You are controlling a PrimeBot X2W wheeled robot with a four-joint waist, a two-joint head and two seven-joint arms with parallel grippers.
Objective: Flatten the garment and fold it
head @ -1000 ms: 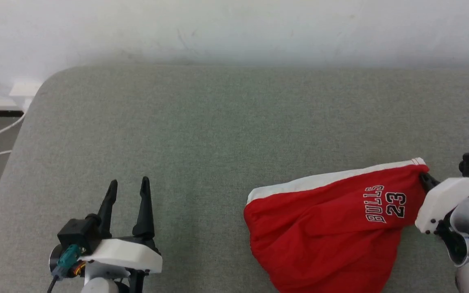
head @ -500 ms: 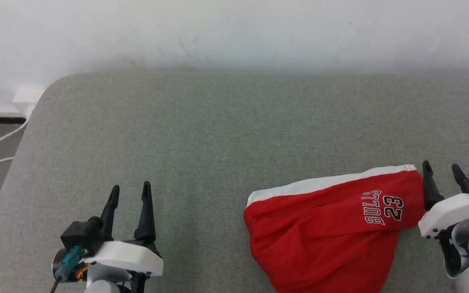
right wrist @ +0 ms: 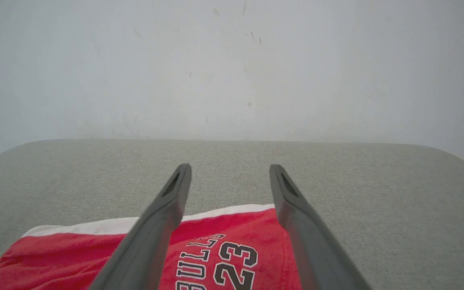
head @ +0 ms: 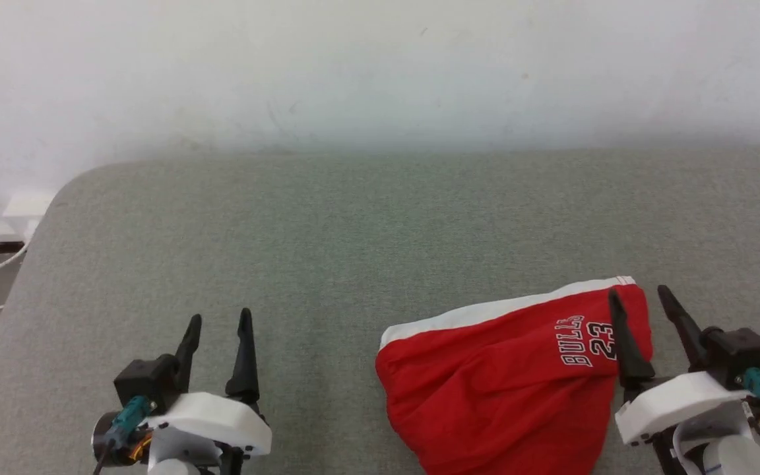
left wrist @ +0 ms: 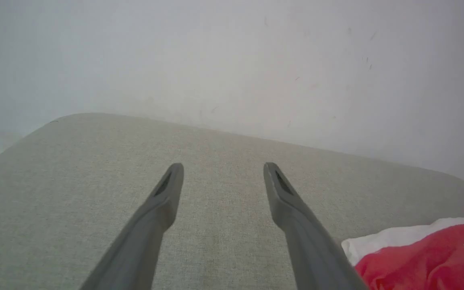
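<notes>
My tapered dark fingers stand spread and empty, the right gripper [head: 637, 292] over the printed corner of the thin, rumpled red garment [head: 499, 376] lying on the coarse grey woven cushion [head: 327, 251], the left gripper [head: 220, 315] well apart.

Garment [head: 499, 389]: bright red thin shorts, white band along the far edge, "BULLS 23" in black, white-outlined lettering near the right end, lying rumpled and bunched on the grey padded surface [head: 287, 251], robot's right side.
</notes>
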